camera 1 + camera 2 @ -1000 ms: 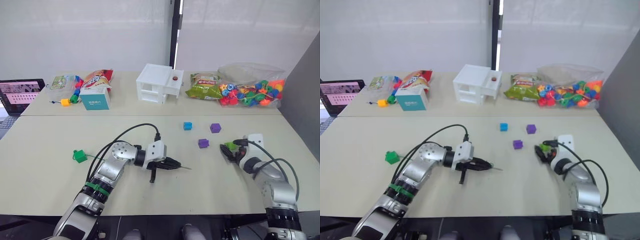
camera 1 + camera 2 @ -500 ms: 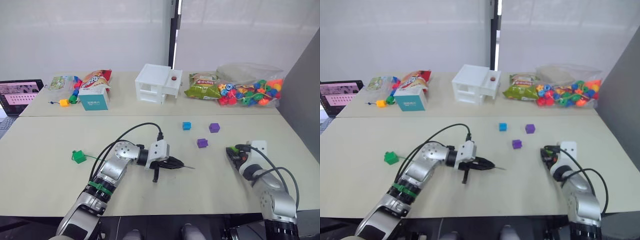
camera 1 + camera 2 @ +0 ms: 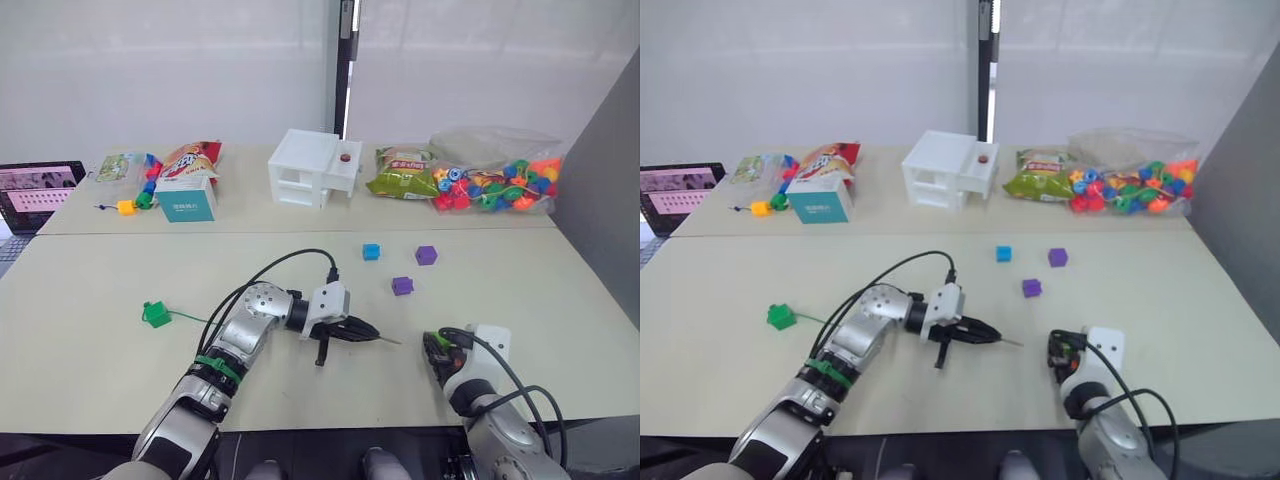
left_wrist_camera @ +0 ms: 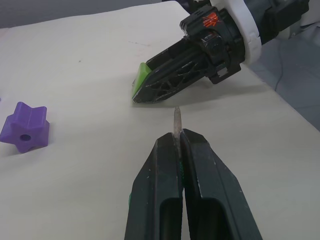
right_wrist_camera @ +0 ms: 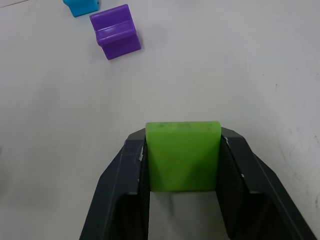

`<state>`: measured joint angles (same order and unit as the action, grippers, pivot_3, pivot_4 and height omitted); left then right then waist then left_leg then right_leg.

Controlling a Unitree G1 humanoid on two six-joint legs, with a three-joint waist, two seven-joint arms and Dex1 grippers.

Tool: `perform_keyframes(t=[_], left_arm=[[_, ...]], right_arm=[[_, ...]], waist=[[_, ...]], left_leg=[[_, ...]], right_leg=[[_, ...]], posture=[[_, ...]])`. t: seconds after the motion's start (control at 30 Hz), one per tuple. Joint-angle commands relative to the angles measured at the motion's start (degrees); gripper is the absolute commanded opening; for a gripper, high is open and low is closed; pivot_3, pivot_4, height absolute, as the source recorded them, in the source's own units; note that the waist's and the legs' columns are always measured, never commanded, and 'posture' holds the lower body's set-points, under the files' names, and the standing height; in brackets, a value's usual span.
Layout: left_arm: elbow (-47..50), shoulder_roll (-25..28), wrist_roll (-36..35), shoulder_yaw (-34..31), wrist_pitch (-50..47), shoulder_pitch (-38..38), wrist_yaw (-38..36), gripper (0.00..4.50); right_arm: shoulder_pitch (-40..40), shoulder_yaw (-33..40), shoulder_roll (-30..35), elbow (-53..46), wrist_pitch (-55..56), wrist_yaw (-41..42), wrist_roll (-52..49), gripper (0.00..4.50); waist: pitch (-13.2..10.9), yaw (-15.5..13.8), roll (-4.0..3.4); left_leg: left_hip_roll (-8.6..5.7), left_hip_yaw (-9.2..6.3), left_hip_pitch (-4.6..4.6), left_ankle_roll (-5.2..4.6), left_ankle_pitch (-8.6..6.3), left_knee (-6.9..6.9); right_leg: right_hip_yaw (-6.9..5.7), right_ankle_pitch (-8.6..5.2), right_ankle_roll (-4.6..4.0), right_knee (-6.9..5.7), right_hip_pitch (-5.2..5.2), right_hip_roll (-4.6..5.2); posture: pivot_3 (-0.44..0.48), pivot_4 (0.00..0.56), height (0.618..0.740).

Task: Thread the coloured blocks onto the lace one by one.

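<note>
A long pale table point(image 3: 90, 300) fills the room's front. A second table point(image 3: 250, 215) stands behind it, touching it along a thin seam. Behind that table is a plain white wall point(image 3: 150, 70). A dark post point(image 3: 345, 40) runs up the wall above the table's middle. A grey panel point(image 3: 605, 180) stands at the table's right end.

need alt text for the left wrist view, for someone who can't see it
The left gripper is shut on the lace, whose stiff brownish tip sticks out past the black fingers toward the right gripper, which holds a light green block just ahead. A purple block with a hole lies off to the side on the pale table.
</note>
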<state>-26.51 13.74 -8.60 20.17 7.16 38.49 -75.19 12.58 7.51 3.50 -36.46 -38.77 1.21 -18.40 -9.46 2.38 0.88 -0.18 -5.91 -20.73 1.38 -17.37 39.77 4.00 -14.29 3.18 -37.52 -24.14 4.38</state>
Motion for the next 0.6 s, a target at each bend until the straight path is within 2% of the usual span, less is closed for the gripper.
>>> perform_keyframes(t=[0.03,0.17,0.2,0.27,0.43,0.5,0.6], left_arm=[[-0.5,-0.5,0.2,-0.3,1.7,1.47,-0.47,0.0],[-0.72,-0.48,0.46,-0.47,2.07,1.21,-0.59,0.0],[-0.72,-0.48,0.49,-0.5,2.09,1.17,-0.6,0.0],[-0.47,-0.41,0.56,-0.62,2.07,0.86,-0.33,0.0],[0.32,0.08,0.8,-0.95,2.18,-0.47,0.89,0.0],[0.57,0.09,0.86,-0.99,2.19,-0.69,1.4,0.0],[1.13,0.19,0.99,-0.99,2.17,-1.04,2.19,0.0]], right_arm=[[-0.13,0.74,0.23,-2.38,-1.62,0.05,-1.61,2.88],[-1.21,7.12,3.12,-3.79,-6.8,3.45,-10.13,4.27],[-1.34,7.74,3.7,-4.02,-7.58,3.82,-11.35,4.44],[-2.05,11.1,6.85,-5.09,-10.0,6.52,-16.7,4.44],[-9.91,20.18,23.8,-5.83,-16.91,16.54,-33.98,4.44],[-12.0,19.89,30.62,-4.51,-17.86,20.27,-34.62,4.44],[-13.32,14.44,43.65,-2.56,-16.82,30.04,-30.63,4.44]], waist=[[0.0,0.0,0.0],[0.0,-0.3,0.0],[0.0,-0.37,0.0],[0.0,-0.36,0.0],[-0.01,0.01,0.0],[-0.02,0.07,-0.02],[-0.02,-0.13,-0.01]], left_leg=[[0.0,0.0,0.0,0.0,0.0,0.0],[-0.02,0.0,0.0,0.0,0.0,0.02],[-0.02,0.0,0.0,0.0,0.0,0.02],[-0.02,-0.01,0.0,0.0,0.0,0.01],[0.0,0.01,0.0,-0.02,0.0,0.0],[0.05,-0.01,0.04,-0.04,0.01,-0.03],[0.03,-0.03,0.0,-0.09,0.02,-0.06]], right_leg=[[0.0,0.0,0.0,0.0,0.0,0.0],[0.0,0.0,0.0,0.06,0.08,0.02],[0.0,0.0,0.0,0.06,0.09,0.02],[-0.01,0.0,0.0,0.07,0.08,0.02],[0.01,0.0,0.01,0.18,0.13,-0.01],[0.0,0.0,0.0,0.21,0.15,-0.07],[-0.03,0.0,0.0,0.35,0.23,-0.05]], posture=[[0.0,0.15,0.74],[0.0,0.15,0.74],[0.0,0.15,0.74],[0.0,0.15,0.74],[0.0,0.15,0.74],[0.0,0.15,0.74],[0.0,0.15,0.74]])
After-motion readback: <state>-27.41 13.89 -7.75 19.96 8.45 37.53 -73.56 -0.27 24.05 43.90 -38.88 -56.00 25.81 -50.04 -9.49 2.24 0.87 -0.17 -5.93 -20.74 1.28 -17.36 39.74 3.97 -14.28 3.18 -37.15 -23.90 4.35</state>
